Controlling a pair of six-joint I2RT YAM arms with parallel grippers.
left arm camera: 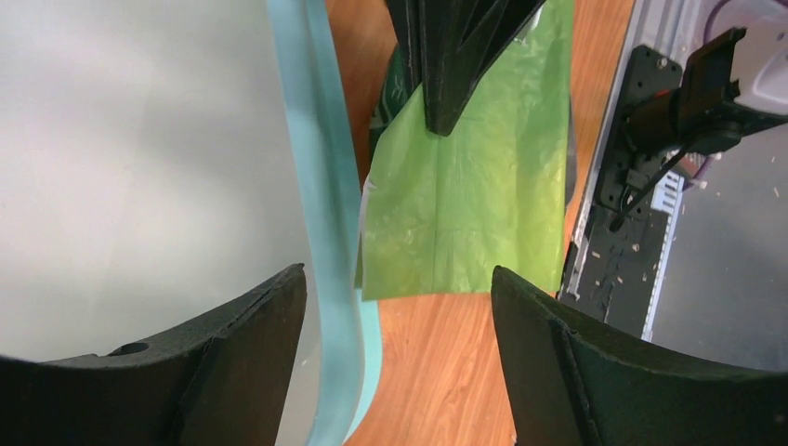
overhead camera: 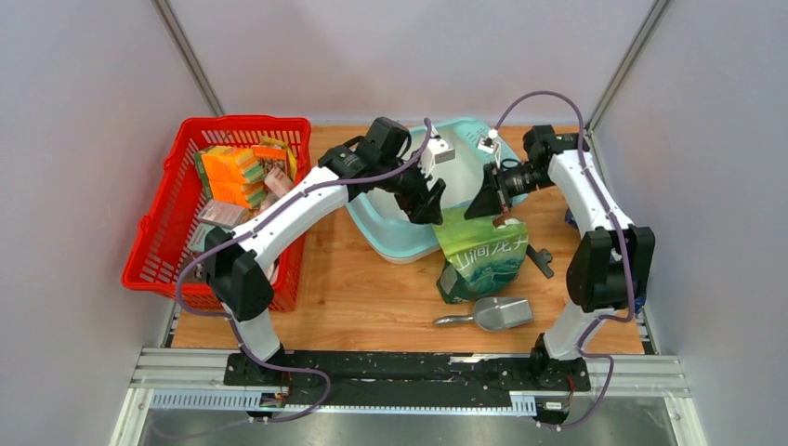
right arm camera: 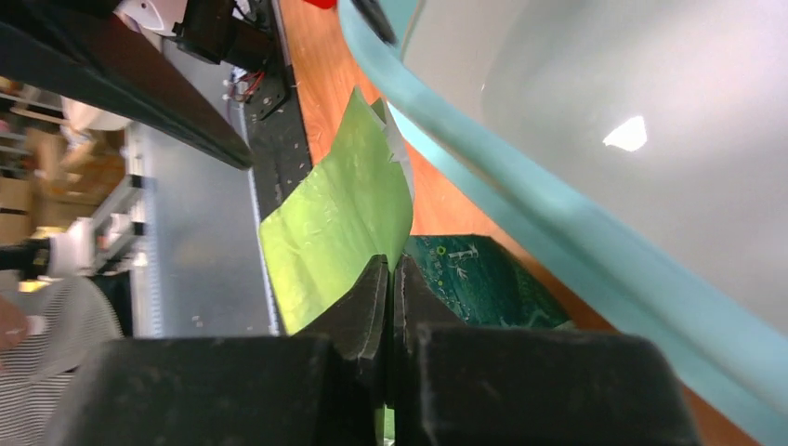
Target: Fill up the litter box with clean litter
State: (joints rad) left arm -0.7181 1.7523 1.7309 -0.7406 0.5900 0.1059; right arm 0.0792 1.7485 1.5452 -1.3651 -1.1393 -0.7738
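Note:
The light-teal litter box (overhead camera: 398, 243) lies at the back middle of the wooden table, its whitish inside bare where it shows. No clean litter is in view. A green printed bag (overhead camera: 481, 260) stands against the box's front right rim. My right gripper (overhead camera: 499, 212) is shut on the bag's top edge. In the right wrist view the gripper (right arm camera: 391, 279) pinches the green bag (right arm camera: 325, 218) beside the box rim (right arm camera: 558, 237). My left gripper (overhead camera: 430, 206) is open over the box's near rim, just left of the bag. In the left wrist view the gripper (left arm camera: 398, 321) straddles the rim (left arm camera: 316, 186), with the bag (left arm camera: 465, 214) ahead.
A red mesh basket (overhead camera: 163, 243) with sponges and packets stands at the left. A grey metal scoop (overhead camera: 494, 314) lies on the table in front of the bag. A small black object (overhead camera: 539, 258) lies right of the bag. Grey walls close in both sides.

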